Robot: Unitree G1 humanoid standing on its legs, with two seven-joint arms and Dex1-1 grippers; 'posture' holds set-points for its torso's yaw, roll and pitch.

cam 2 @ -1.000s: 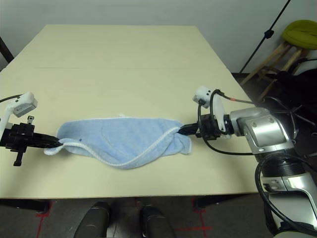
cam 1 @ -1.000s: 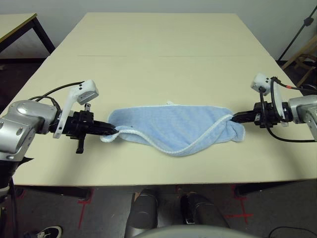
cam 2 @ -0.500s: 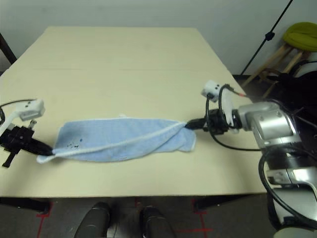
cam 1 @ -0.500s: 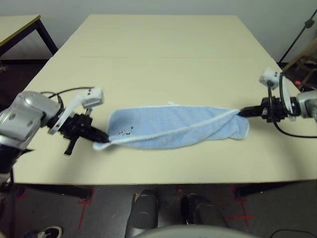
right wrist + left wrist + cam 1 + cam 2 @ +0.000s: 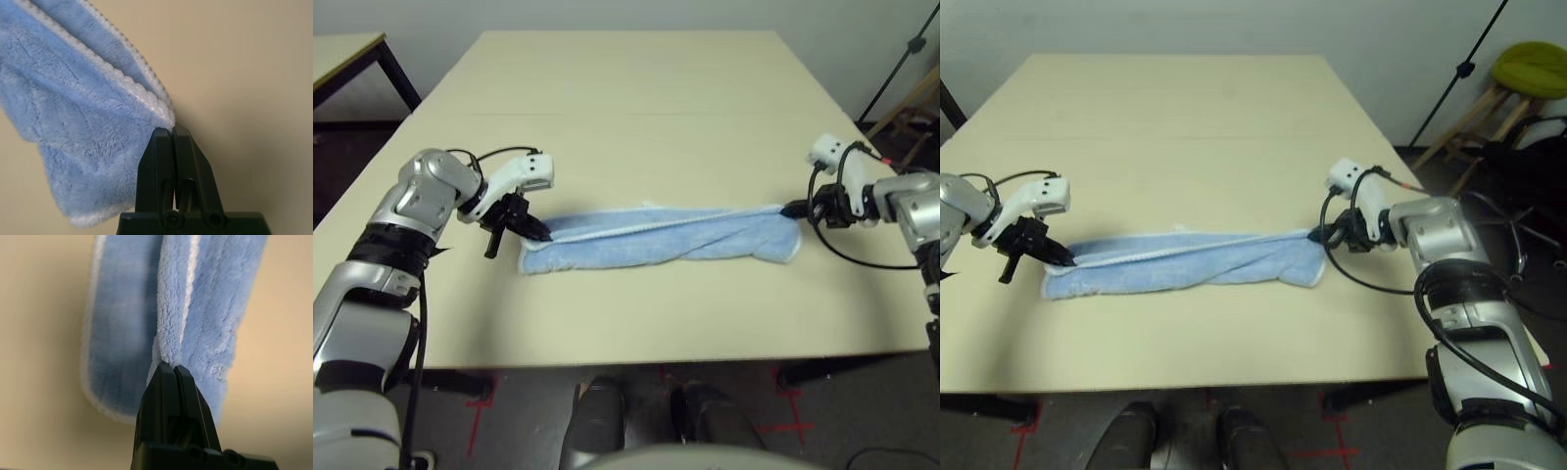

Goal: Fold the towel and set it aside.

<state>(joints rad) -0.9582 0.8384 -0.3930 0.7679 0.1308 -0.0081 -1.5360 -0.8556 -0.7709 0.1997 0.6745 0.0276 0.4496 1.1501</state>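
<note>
Table (image 5: 636, 108), pale cream and wide, seen from the robot's head. Light-blue towel (image 5: 656, 240) with white edging lies near the table's six o'clock edge, stretched into a long narrow band from nine o'clock to three o'clock, folded lengthwise. Left gripper (image 5: 538, 233) sits at the band's nine o'clock end, jaws clamped tight on the towel's upper layer. Right gripper (image 5: 793, 209) sits at the three o'clock end, jaws pinched closed on the white-edged corner. Both ends are lifted slightly off the tabletop.
</note>
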